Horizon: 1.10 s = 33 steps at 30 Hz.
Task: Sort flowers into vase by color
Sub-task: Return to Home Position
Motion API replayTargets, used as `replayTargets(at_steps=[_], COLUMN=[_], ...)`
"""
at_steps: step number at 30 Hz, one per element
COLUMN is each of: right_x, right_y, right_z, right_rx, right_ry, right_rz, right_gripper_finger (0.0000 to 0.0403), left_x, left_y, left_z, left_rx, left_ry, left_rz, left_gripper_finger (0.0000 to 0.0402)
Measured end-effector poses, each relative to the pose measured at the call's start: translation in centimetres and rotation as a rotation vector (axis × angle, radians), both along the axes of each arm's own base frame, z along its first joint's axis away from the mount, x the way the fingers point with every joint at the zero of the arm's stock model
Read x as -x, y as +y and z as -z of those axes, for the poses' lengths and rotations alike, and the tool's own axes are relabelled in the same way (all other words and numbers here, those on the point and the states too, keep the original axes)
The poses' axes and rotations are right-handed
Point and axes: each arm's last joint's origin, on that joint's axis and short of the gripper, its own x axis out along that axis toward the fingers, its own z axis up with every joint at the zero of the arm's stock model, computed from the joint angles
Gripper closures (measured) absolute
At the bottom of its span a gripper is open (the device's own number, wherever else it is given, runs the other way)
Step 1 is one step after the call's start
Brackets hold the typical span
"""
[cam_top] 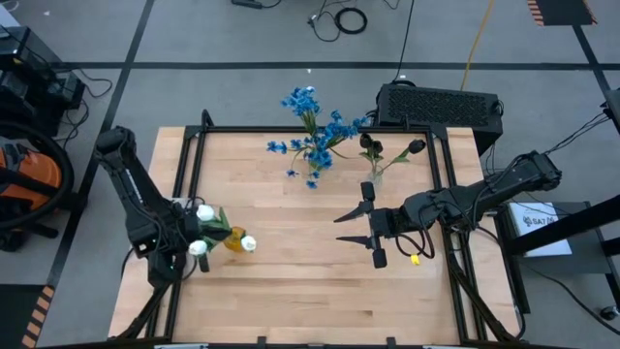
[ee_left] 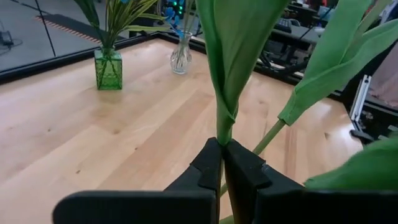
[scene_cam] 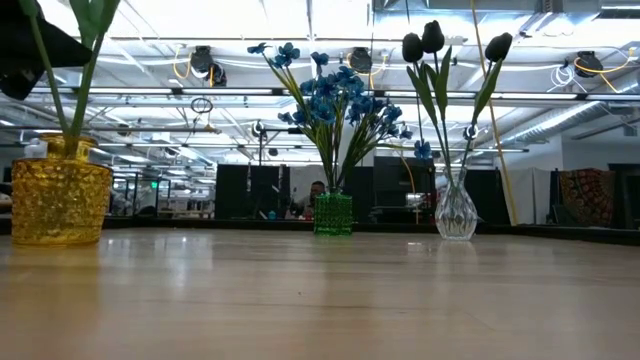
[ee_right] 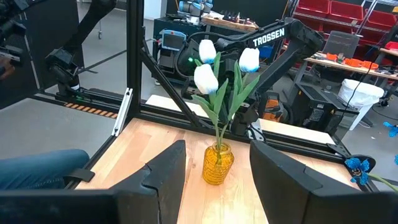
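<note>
Three white tulips (ee_right: 206,78): you see them standing together in the yellow vase (ee_right: 217,165) on the left part of the surface (cam_top: 291,281). They have closed, egg-shaped blooms, thin green stems and long pointed leaves.
Cut off: in the low view the yellow vase shows only stems and leaves, and the blooms run past the top edge. The left wrist view is crowded with leaves and shows no white bloom at all.
Hard to make out: you cannot tell which of the three tulips owns the green stem (ee_left: 224,127) caught by the left arm. From above, the blooms cover part of the yellow vase.
Left fingers (ee_left: 208,165): pressed together on that green stem, just beside the yellow vase.
Right fingers (ee_right: 165,177): partly open and holding nothing. They sit over the right-middle of the surface, pointing at the yellow vase and well apart from it.
Left arm (ee_right: 273,37): seen from the right wrist, it stands behind the tulips, which hide part of it.
Blue flowers (scene_cam: 335,100): bright clustered sprays fanning out of the green vase (scene_cam: 333,214) at the far middle of the surface. One blue bloom is clipped at the edge of the right wrist view.
Dark tulips (scene_cam: 430,40): three near-black blooms in the clear vase (scene_cam: 456,212), just beside the green one. From above, the glass is barely visible to you.
</note>
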Motion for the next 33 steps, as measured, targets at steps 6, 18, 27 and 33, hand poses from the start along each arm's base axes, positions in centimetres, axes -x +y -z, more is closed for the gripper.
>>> replayTargets(at_steps=[6,18,27,33], right_x=[0.0,0.0,0.0,0.0], right_y=[0.0,0.0,0.0,0.0], right_z=[0.0,0.0,0.0,0.0], right_rx=[0.0,0.0,0.0,0.0], right_ry=[0.0,0.0,0.0,0.0], right_rz=[0.0,0.0,0.0,0.0], right_gripper_finger=[0.0232,0.0232,0.0232,0.0232], left_x=[-0.5,-1.9,-2.7,-3.1], left_y=[-0.3,-1.0,-1.2,-1.5], left_z=[-0.1,-1.0,-1.4,-1.3], left_rx=[0.045,0.069,0.134,0.157], left_ry=[-0.012,-0.019,-0.01,-0.021], left_rz=[-0.017,0.017,0.049,0.043], left_gripper_finger=[0.0384,0.0384,0.0384,0.0384])
